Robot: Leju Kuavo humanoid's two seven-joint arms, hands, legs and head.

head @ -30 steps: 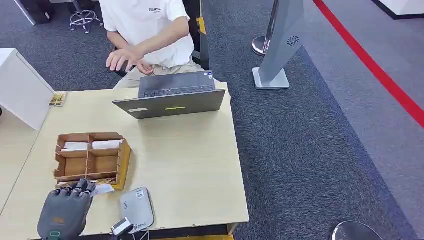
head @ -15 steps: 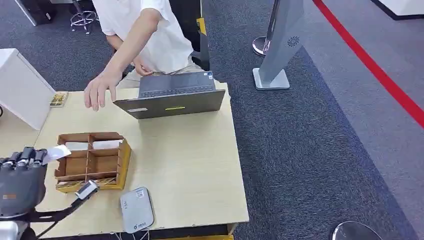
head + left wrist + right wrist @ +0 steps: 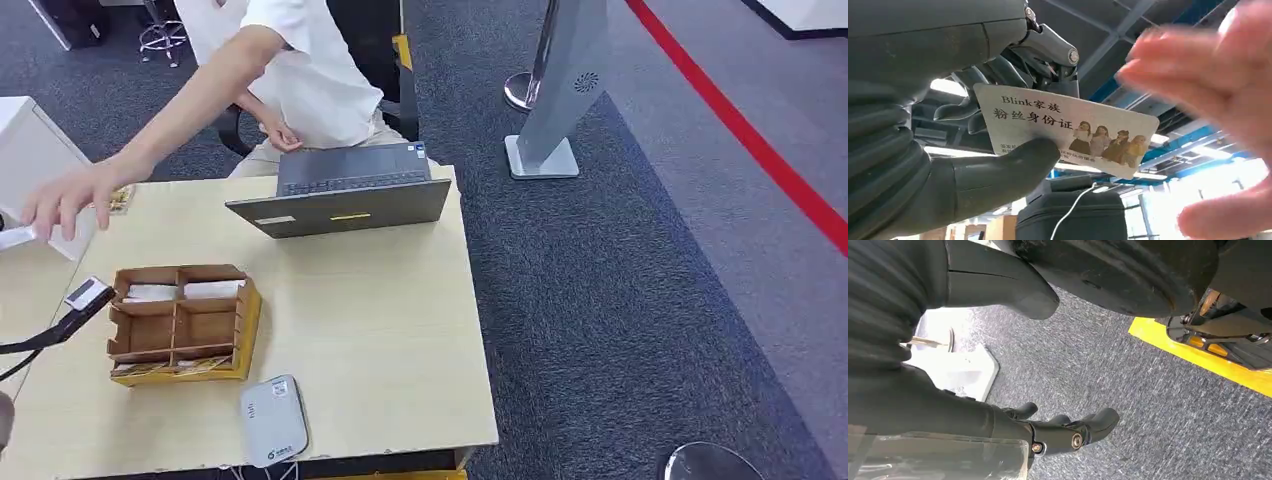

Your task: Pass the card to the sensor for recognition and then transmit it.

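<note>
One card held up, a person's hand close by

One card (image 3: pixel 1068 132) with printed characters and small figures sits pinched in the left hand (image 3: pixel 973 115): thumb under its near edge, darker fingers (image 3: pixel 955 110) behind it. A person's hand (image 3: pixel 1218 100), blurred, is just beside the card's free end; contact cannot be told. In the head view that hand (image 3: pixel 65 200) reaches over the table's (image 3: pixel 380 330) far-left corner. On the table: wooden divided tray (image 3: pixel 180 322) with white cards in its far compartments, grey sensor (image 3: pixel 272 418) at the near edge, laptop (image 3: pixel 345 195) far side. The right hand (image 3: pixel 1068 432) hangs over carpet, fingers open, holding nothing.
</note>
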